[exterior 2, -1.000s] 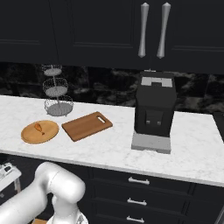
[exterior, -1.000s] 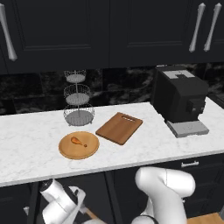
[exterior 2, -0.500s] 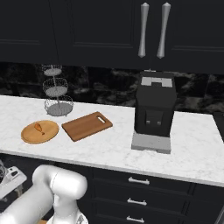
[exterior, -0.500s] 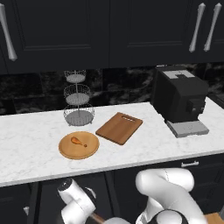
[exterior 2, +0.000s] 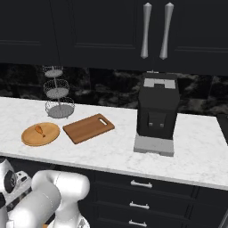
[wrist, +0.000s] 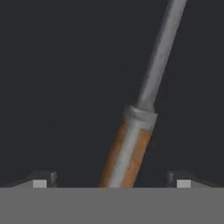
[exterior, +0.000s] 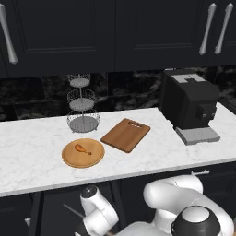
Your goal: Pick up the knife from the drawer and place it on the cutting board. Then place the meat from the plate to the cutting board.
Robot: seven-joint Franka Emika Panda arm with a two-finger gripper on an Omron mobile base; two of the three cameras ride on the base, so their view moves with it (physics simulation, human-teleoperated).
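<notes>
**Gripper poised wide over the knife in the drawer**

Knife (wrist: 135, 122) is lying on the dark floor of the drawer (wrist: 57, 78) in the hand view, its brown wooden handle running up from the bottom centre and its grey blade slanting on toward the upper right edge. The gripper (wrist: 111, 179) is sitting over the handle with its jaws spread wide, one dark fingertip (wrist: 41, 179) showing at lower left and the other at lower right, the handle lying between them and apart from both. Whether the tips are touching the drawer floor cannot be told.

In the left base view, the marble counter (exterior: 27, 152) is stretching across the middle of the frame. The round wooden plate (exterior: 83, 153) is sitting left of centre and is carrying the meat (exterior: 81, 148), a small orange drumstick. Just to its right, the cutting board (exterior: 126, 134) is lying bare at a slant, apart from the plate. A three-tier wire basket stand (exterior: 82, 103) is standing behind the plate, near the dark backsplash. A black coffee machine (exterior: 189, 103) is occupying the right of the counter, well apart from the board. Black cabinet doors (exterior: 115, 32) with silver handles are hanging across the top.
</notes>
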